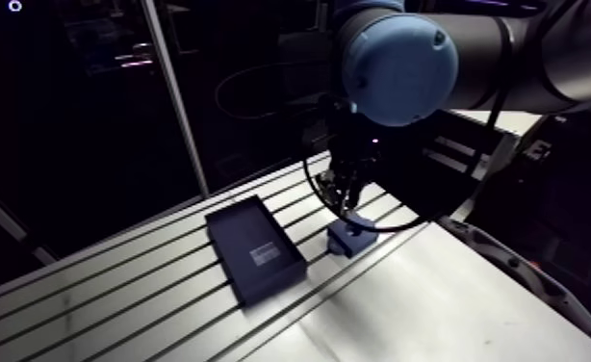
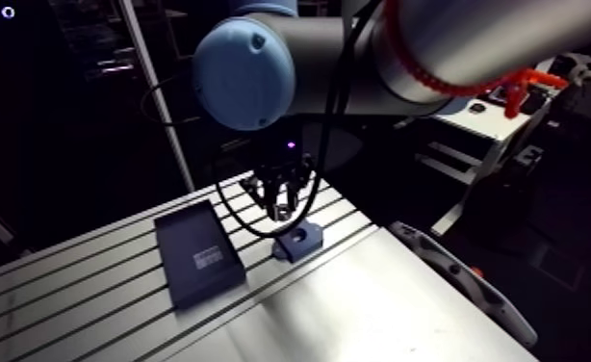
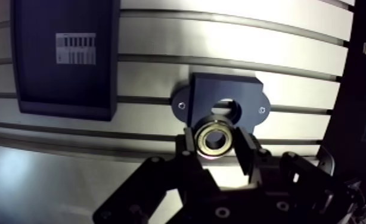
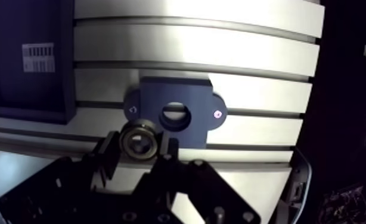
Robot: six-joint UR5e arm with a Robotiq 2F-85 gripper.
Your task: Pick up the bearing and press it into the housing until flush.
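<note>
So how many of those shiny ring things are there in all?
1. The bearing is held in the gripper, which is shut on it, close to the housing, whose hole is empty. The dark tray nearby shows only a label, no more rings.

With twelve o'clock taken as straight ahead of the gripper [image 3: 216, 146], the housing [image 3: 200, 95] is met at twelve, its bore [image 4: 174, 115] left open, while the gap between the fingers [image 3: 189, 142] is filled by the clamped bearing [image 3: 214, 139]. A dark tray [image 3: 36, 77] is set at ten o'clock, apart from the housing, and a lane of bare slotted table [image 3: 146, 77] is left between them.
</note>
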